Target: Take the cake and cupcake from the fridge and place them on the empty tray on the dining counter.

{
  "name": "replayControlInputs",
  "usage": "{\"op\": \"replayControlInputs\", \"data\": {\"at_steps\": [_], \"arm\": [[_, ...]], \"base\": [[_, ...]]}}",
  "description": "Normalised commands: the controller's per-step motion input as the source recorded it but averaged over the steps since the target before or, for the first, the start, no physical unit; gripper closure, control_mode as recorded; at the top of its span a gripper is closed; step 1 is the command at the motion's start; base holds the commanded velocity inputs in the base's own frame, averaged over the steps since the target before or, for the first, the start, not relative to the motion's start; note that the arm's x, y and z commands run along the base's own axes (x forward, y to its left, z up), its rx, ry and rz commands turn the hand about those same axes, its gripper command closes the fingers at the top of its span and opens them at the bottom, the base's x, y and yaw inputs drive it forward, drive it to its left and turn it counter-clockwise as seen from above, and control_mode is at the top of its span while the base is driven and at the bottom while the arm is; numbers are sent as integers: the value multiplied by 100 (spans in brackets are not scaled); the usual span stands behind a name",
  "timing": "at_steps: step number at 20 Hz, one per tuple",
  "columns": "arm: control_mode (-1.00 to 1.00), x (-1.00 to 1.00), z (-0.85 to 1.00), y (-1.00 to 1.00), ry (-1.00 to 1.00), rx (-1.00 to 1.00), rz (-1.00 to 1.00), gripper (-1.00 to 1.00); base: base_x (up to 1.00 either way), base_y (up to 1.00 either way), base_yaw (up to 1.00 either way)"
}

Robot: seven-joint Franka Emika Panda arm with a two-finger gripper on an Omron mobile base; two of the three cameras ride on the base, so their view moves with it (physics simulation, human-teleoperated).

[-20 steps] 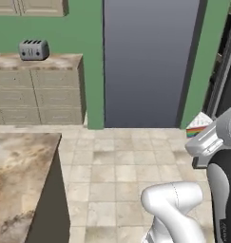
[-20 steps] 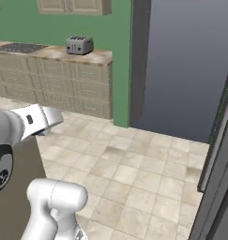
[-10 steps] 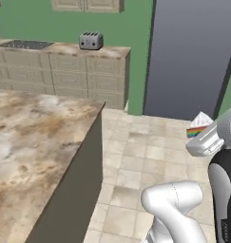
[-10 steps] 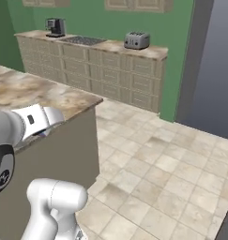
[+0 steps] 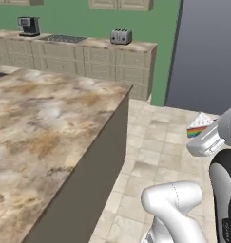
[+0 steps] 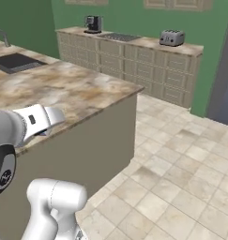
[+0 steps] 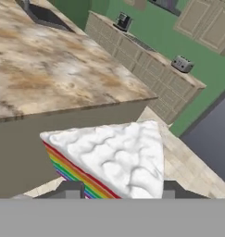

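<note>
Starting at the left of the left base view, the dining counter [image 5: 45,123] is spreading out in beige-brown marbled stone, its dark side wall dropping to the tiled floor [image 5: 155,142]. Behind it, along the green wall, the back counter [image 5: 88,52] is carrying a coffee machine [image 5: 29,26] and a silver toaster [image 5: 120,36]. Moving right, a tall grey panel [image 5: 205,52] is standing past the cabinets. And at the far right, the cake [image 5: 199,126] is peeking out beside the white arm, above the floor and well apart from the dining counter.

The hand view is giving the close look: the cake [image 7: 109,159] is a wedge with a rippled white top and rainbow stripes down its cut side, sitting upright, frosting up. Its long axis is running across this view, the wide end toward the right and the narrow tip pointing left. The gripper [image 7: 117,187] is pinching the cake, one dark fingertip [image 7: 71,188] showing at each flank of the slice, pressed against it low down.

In the right base view, the sink [image 6: 14,61] is lying inset at the counter's far left.
</note>
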Motion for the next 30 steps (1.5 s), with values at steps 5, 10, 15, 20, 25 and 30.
{"op": "replayControlInputs", "data": {"at_steps": [5, 10, 15, 20, 25, 30], "arm": [[100, 0, 0, 0, 0, 0, 0, 100], [100, 0, 0, 0, 0, 0, 0, 100], [100, 0, 0, 0, 0, 0, 0, 100], [100, 0, 0, 0, 0, 0, 0, 100], [100, 0, 0, 0, 0, 0, 0, 100], [100, 0, 0, 0, 0, 0, 0, 100]], "base": [[-100, 53, 20], [-100, 61, 18], [-53, 83, 14], [-11, 93, 32], [0, 85, 54], [0, 82, 57]]}}
